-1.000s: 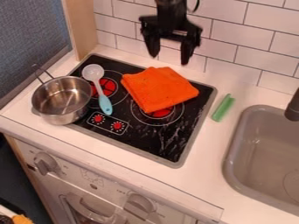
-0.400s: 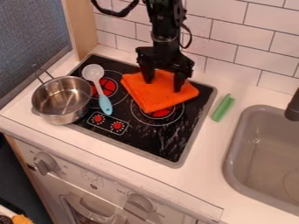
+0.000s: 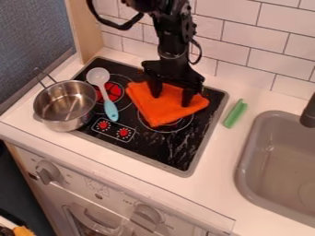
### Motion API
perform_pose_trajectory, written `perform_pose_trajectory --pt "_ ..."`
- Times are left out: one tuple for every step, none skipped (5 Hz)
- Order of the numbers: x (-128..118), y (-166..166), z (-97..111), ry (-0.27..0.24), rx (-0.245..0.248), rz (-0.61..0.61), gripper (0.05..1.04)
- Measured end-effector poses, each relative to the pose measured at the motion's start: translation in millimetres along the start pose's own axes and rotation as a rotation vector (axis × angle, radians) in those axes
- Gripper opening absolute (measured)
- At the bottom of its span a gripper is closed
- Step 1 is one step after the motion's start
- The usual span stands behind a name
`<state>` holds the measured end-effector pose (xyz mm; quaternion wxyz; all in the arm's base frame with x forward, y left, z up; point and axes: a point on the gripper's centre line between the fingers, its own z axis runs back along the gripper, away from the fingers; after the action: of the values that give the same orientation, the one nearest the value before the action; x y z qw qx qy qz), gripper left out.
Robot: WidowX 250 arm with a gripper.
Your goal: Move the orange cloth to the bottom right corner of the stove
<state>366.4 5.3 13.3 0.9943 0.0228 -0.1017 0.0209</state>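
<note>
The black gripper (image 3: 171, 101) hangs down over the back right part of the stove, its two fingers spread apart and their tips against the orange cloth (image 3: 161, 110). Folded and slightly rumpled, the cloth lies across the back right burner, with its lower point towards the middle of the stove. The cloth's back edge is hidden behind the gripper. Black and grey-rimmed, the stove (image 3: 175, 150) shows its bare, marbled surface at its bottom right corner.
A steel pot (image 3: 64, 105) sits on the stove's left edge. Beside it lies a spoon (image 3: 106, 94) with a blue handle. Right of the stove are a green object (image 3: 235, 113) and a grey sink (image 3: 247, 177). White tiles (image 3: 246, 50) rise behind.
The gripper has come down from above the back edge onto the cloth. The cloth has shifted slightly towards the front of the stove, and its back edge has changed shape.
</note>
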Motion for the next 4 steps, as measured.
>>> perform_pose_trajectory --pt "-14.0 -4.1 7.5 0.022 0.035 -0.027 1.001" --pt "-33.0 -11.4 14.4 0.046 0.051 -0.003 1.001" --pt "-54.6 -23.4 23.1 0.042 0.041 0.049 1.001" --pt "-77.9 -34.0 24.8 0.082 0.027 0.068 1.001"
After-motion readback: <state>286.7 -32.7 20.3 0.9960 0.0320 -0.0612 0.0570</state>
